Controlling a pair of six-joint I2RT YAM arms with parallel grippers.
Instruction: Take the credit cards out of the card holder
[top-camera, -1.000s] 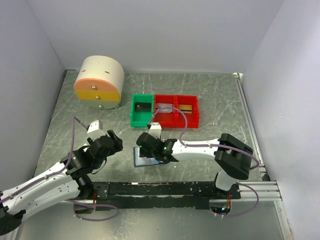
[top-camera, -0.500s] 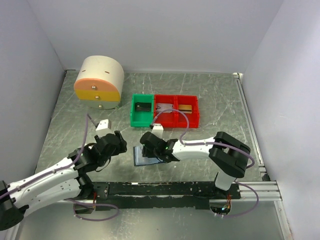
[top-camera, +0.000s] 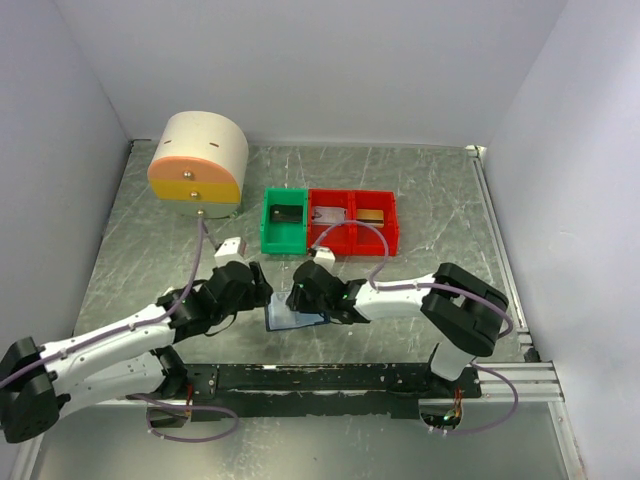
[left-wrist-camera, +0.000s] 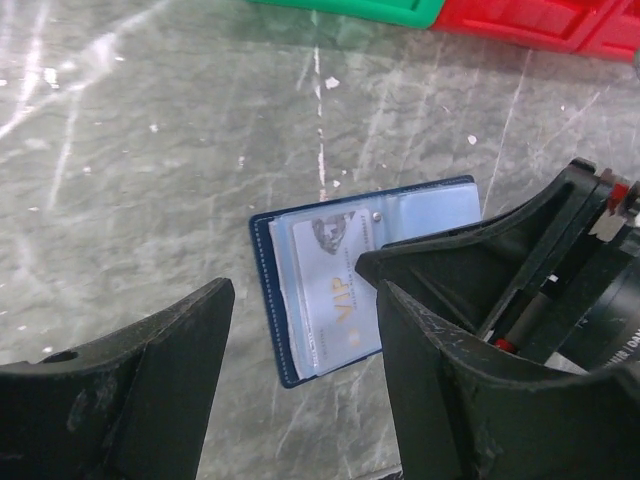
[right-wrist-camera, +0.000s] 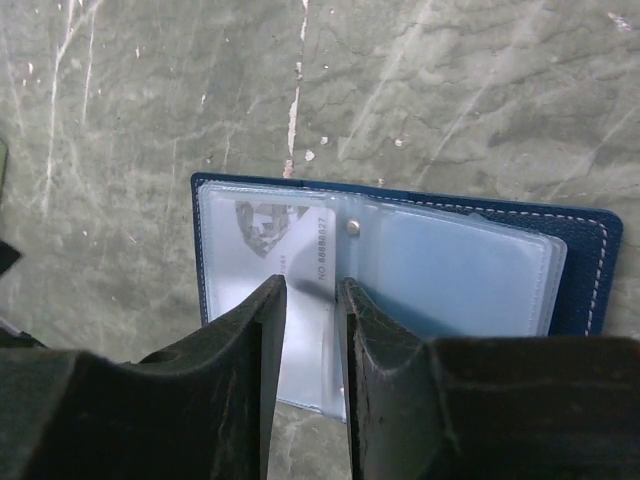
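The card holder (top-camera: 283, 317) lies open and flat on the table, navy outside with pale blue sleeves (right-wrist-camera: 470, 270). A pale grey credit card (left-wrist-camera: 335, 300) printed VIP sits in its left sleeve, also seen as the numbered credit card (right-wrist-camera: 300, 250). My right gripper (right-wrist-camera: 310, 287) stands tips-down on that card, its jaws apart by a narrow gap with nothing seen pinched between them. My left gripper (left-wrist-camera: 305, 292) hovers wide open just left of the holder. The right gripper's black fingers (left-wrist-camera: 450, 262) cover the holder's right half in the left wrist view.
A green bin (top-camera: 266, 222) with a dark item stands behind the holder. Joined red bins (top-camera: 352, 240) beside it hold a grey card (top-camera: 331, 215) and a gold-tan card (top-camera: 372, 215). A cream round drawer unit (top-camera: 198, 160) stands at the back left.
My left arm has swung right and forward, up to the holder's left edge. The right gripper's jaws have narrowed over the card and it has shifted slightly right.
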